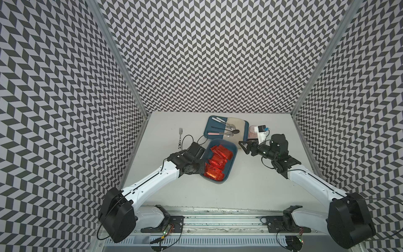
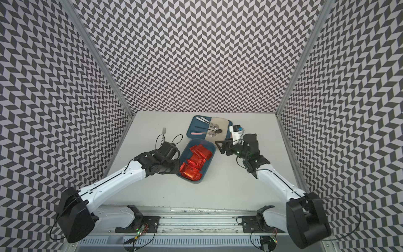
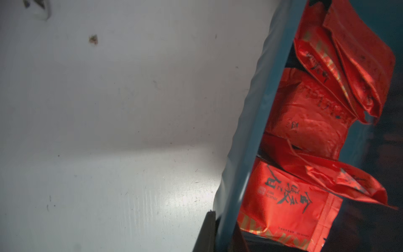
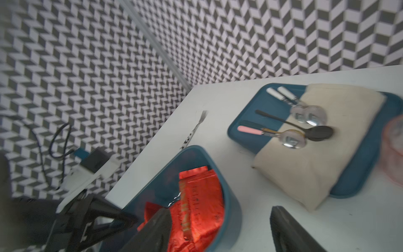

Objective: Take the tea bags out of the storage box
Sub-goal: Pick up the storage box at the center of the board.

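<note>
Tea bags (image 1: 218, 162) inside storage box (image 1: 230, 162)

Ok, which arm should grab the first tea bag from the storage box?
Right. The right gripper: fingers open, close to the tea bags. The left gripper: fingers shut on the storage box rim.

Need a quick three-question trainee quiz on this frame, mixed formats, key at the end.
1. True or false: all visible tea bags lie inside the storage box.
2. The fork lies: A) in the storage box, B) on the bare table, C) on top of the tea bags.
3. Fill in: the jaws of the right gripper stand ____.
Key: 1 true; 2 B; 3 open.
</note>
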Action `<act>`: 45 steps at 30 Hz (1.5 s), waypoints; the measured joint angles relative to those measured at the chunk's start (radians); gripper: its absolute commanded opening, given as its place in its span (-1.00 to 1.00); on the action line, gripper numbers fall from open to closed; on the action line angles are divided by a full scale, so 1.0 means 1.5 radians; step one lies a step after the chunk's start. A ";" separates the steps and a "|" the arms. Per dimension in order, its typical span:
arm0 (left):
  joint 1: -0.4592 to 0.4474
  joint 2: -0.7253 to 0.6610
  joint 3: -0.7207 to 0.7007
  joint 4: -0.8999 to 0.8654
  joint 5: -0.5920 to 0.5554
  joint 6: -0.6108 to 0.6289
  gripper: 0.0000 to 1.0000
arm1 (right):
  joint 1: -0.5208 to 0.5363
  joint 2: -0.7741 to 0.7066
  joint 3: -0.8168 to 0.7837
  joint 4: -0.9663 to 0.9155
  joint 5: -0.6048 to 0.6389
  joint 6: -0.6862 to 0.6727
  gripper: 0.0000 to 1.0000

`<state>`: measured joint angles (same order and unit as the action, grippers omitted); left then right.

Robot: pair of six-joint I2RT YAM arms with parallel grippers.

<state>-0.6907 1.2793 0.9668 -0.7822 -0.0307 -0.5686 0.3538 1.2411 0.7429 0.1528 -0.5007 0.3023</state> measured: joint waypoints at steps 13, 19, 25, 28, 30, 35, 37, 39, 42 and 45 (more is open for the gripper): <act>-0.080 0.014 0.001 -0.047 0.016 0.127 -1.00 | 0.118 0.183 0.176 -0.283 0.063 -0.134 0.10; -0.081 0.014 0.001 -0.049 0.014 0.132 -1.00 | 0.121 0.186 0.176 -0.352 0.125 -0.146 0.09; -0.081 0.014 0.001 -0.051 0.014 0.135 -1.00 | 0.121 0.217 0.180 -0.387 0.159 -0.153 -0.26; -0.081 0.014 0.001 -0.050 0.014 0.135 -1.00 | 0.121 0.229 0.180 -0.400 0.165 -0.155 -0.57; -0.082 0.015 0.001 -0.048 0.012 0.137 -1.00 | 0.122 0.229 0.182 -0.403 0.159 -0.158 -0.82; -0.082 0.016 0.001 -0.056 -0.009 0.141 0.22 | 0.130 0.229 0.186 -0.419 0.150 -0.185 -1.00; -0.082 0.016 0.004 -0.058 -0.021 0.131 0.70 | 0.130 0.229 0.186 -0.413 0.153 -0.170 -1.00; -0.082 0.016 0.014 -0.065 -0.036 0.115 0.99 | 0.128 0.227 0.186 -0.405 0.164 -0.151 -1.00; -0.082 0.013 0.043 -0.081 -0.067 0.081 0.99 | 0.127 0.218 0.185 -0.387 0.180 -0.110 -1.00; -0.080 -0.014 0.051 -0.080 -0.080 0.047 0.98 | 0.125 0.199 0.175 -0.356 0.184 -0.063 -1.00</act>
<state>-0.8112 1.2587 1.0428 -0.9020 -0.1509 -0.4984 0.5411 1.5394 1.0061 -0.3817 -0.2253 0.2073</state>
